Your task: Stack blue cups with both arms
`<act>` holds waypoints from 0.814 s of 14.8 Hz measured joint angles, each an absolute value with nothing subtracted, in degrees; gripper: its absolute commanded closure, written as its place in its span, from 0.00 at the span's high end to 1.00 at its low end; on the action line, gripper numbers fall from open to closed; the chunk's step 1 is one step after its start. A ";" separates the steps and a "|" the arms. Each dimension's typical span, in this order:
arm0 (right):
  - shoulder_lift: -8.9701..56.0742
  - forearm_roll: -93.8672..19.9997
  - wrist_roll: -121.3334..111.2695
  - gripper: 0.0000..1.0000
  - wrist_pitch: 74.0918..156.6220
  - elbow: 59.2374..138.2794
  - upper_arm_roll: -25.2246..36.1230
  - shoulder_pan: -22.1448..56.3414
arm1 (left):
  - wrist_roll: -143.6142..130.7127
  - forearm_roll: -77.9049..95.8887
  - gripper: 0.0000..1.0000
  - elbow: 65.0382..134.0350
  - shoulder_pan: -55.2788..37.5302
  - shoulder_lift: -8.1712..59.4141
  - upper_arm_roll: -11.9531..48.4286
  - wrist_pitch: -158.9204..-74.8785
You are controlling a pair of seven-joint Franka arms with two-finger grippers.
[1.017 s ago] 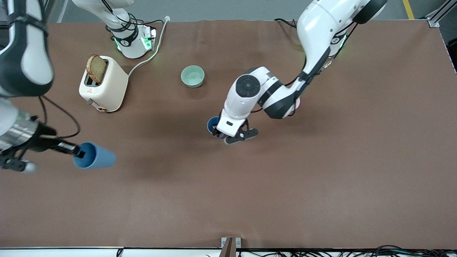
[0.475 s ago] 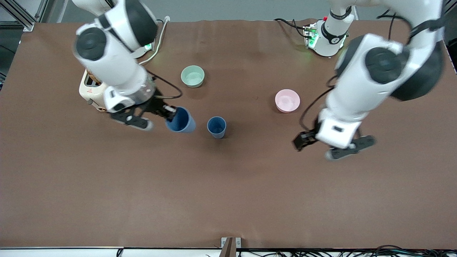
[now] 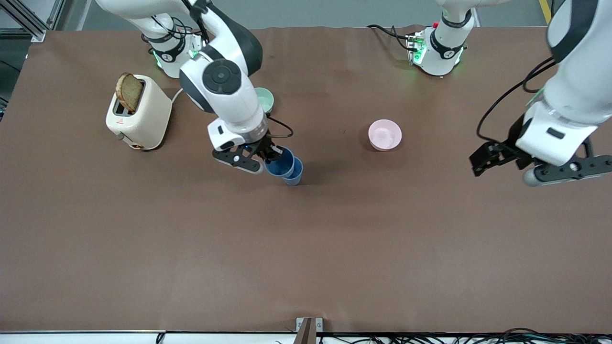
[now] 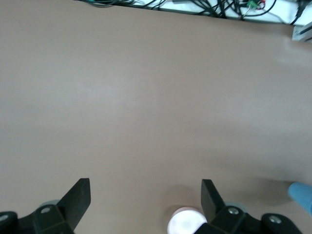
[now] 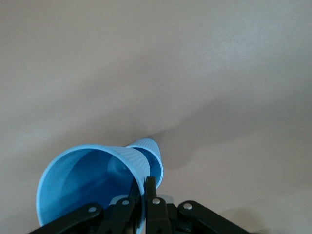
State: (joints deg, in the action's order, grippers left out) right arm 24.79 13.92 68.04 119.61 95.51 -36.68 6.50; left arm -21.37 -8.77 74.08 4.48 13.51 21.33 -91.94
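Note:
My right gripper is shut on the rim of a blue cup and holds it tilted just over the second blue cup, which stands upright mid-table. In the right wrist view the held cup fills the foreground with the standing cup's rim right past it, and the gripper pinches the held cup's wall. My left gripper is open and empty above the table toward the left arm's end. It shows open over bare table in the left wrist view.
A pink bowl sits between the cups and the left gripper; it also shows in the left wrist view. A pale green bowl is partly hidden by the right arm. A cream toaster with toast stands toward the right arm's end.
My right arm carried the blue cup from the right arm's end of the table over to the standing cup. My left arm let go of the standing cup and withdrew toward its own end.

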 measured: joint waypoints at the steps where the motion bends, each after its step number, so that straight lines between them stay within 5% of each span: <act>1: 25.13 14.28 68.30 0.00 121.63 97.04 -36.78 6.69 | -18.73 -8.75 1.00 74.42 5.07 12.37 20.81 -91.08; 6: 25.50 18.27 70.79 0.00 125.60 100.47 -36.91 7.08 | -8.13 -3.80 1.00 82.45 -4.42 3.66 3.95 -90.03; 12: 27.25 20.17 71.31 0.06 126.15 101.40 -36.99 7.65 | -4.32 -2.91 1.00 89.35 -4.39 -1.91 1.63 -90.03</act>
